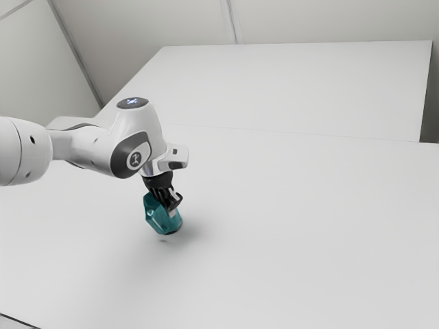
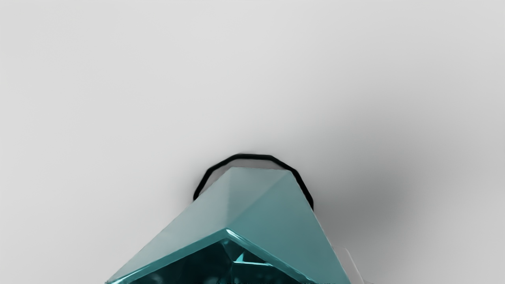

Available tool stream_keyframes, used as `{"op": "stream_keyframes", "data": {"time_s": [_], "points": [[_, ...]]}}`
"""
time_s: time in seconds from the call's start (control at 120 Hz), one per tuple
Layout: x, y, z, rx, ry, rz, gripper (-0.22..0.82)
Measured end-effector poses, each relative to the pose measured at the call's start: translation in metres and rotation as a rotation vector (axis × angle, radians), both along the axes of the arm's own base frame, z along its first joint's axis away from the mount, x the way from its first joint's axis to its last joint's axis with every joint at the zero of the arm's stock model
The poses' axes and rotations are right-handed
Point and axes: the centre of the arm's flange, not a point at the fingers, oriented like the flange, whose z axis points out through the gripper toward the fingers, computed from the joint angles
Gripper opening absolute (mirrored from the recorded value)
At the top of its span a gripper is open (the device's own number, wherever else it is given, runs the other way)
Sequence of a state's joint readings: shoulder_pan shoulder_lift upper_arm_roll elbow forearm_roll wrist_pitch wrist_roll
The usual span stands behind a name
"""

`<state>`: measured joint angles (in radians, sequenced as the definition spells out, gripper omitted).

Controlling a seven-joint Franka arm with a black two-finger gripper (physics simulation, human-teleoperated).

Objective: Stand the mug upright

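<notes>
Mug [image 1: 158, 218]: located directly under the jaws, tilted on or close above the surface [image 1: 295, 226]. In the exterior view its lower end points down and toward the exterior view's right, while the body leans toward the exterior view's left. In the wrist view the mouth rim [image 2: 227, 232] is nearer the camera than the black base ring [image 2: 254, 156]. The jaws overlap the mug's upper part and are clamped on it. Contact between base ring and surface is hard to confirm at this angle, and a small gap is possible. Principal hazard: tipping. If the jaws release or withdraw with the base ring out of level, the mug is likely to roll over an edge of its base and fall onto its side. Secondary hazard: slippage. The faceted wall appears smooth and tapered; a grip bearing on one angled facet may allow the mug to pivot. Third hazard: overtravel. Downward force applied while tilted would load one edge of the base ring and may skid the mug across the surface.
</notes>
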<state>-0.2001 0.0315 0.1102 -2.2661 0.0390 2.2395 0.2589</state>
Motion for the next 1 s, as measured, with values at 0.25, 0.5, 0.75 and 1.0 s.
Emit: {"op": "stream_keyframes", "data": {"time_s": [0.25,0.5,0.75,1.0], "points": [[0.0,0.0,0.005,-0.006,-0.009,-0.004,-0.07],[0.001,0.0,0.009,-0.009,-0.015,-0.009,0.07],[0.003,0.0,0.022,-0.013,-0.038,-0.011,0.22],[0.001,-0.003,0.058,-0.033,-0.093,-0.012,0.28]]}}
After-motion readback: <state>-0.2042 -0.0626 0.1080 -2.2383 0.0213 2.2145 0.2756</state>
